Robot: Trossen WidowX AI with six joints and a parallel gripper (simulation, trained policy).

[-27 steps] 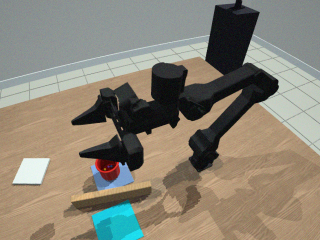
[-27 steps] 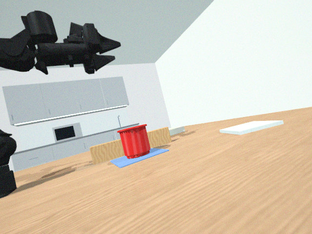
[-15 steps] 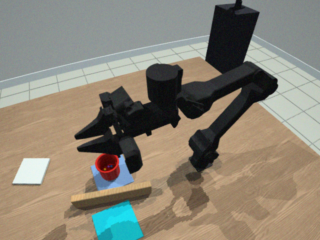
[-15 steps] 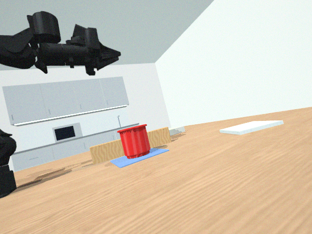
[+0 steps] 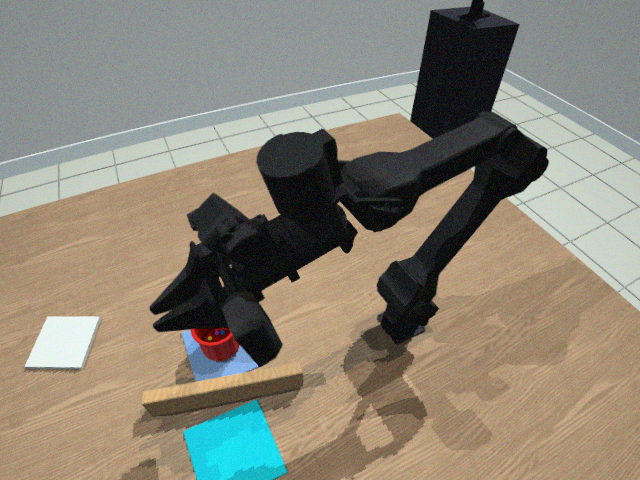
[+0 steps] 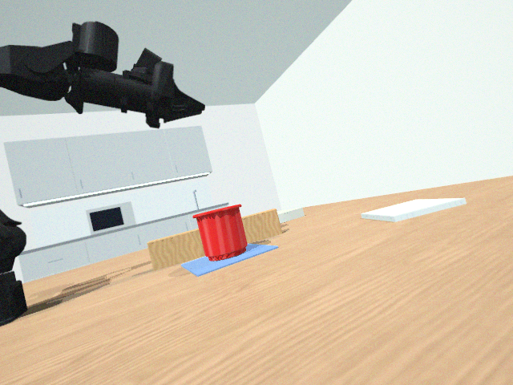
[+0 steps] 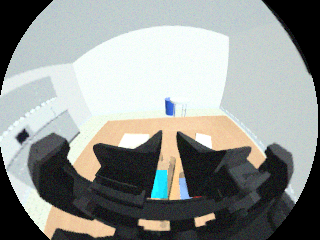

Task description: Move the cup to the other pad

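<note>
Beyond the counter (image 5: pixel 330 320) (image 6: pixel 331 298) (image 7: pixel 135 123) stand pale kitchen cabinets (image 6: pixel 107 161); near its middle, we see the upright red cup (image 5: pixel 219 347) (image 6: pixel 222 233) on the blue pad (image 5: pixel 209 367) (image 6: pixel 194 267) (image 7: pixel 183 189), below the gripper (image 5: pixel 153 318) (image 6: pixel 203 108) (image 7: pixel 169 133), its fingers slightly parted, holding nothing.

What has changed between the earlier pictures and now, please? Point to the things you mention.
The gripper (image 5: pixel 153 318) (image 6: pixel 203 108) (image 7: pixel 169 133) has drawn its fingers much closer together and sunk a little; it has taken hold of nothing. The red cup (image 5: pixel 220 349) (image 6: pixel 222 233) stays upright on the blue pad (image 5: pixel 209 369) (image 6: pixel 193 267), marbles (image 5: pixel 216 334) inside, and the wooden bar (image 5: pixel 222 390) (image 6: pixel 175 250) and cyan pad (image 5: pixel 232 444) (image 7: pixel 159 184) have not moved.
</note>
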